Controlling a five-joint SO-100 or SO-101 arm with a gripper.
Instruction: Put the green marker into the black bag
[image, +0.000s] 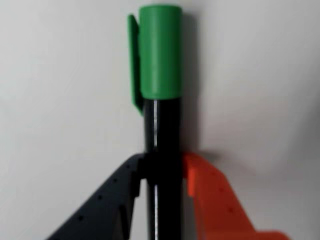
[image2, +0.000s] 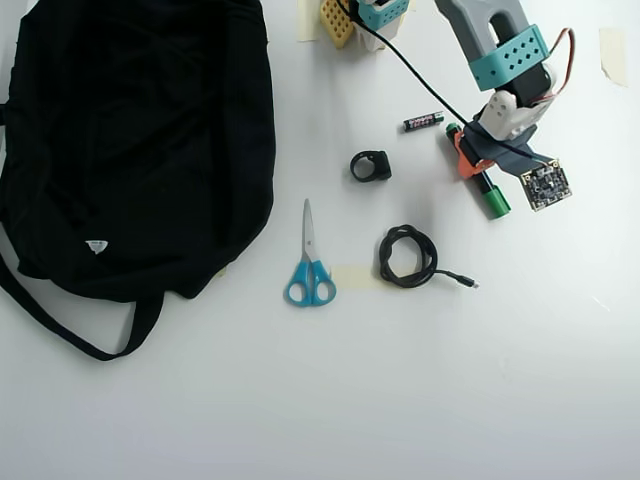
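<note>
On the white tabletop (image2: 560, 380) we see blue-handled scissors (image2: 309, 262), closed, blades pointing up in the overhead view. Right of the scissors lies a coiled black cable (image2: 407, 256). Above this cable sits a small black ring-shaped part (image2: 370, 166), and further up-right a black battery (image2: 423, 121).

Wrist view pretty soft all over. Green marker (image: 161, 115) cut off at the bottom edge, lower barrel gone between the gripper (image: 162, 172) fingers. Overhead: black bag (image2: 130, 140) clipped by the top and left edges, marker's middle tucked under the arm, battery (image2: 423, 121) print too tiny to read.
</note>
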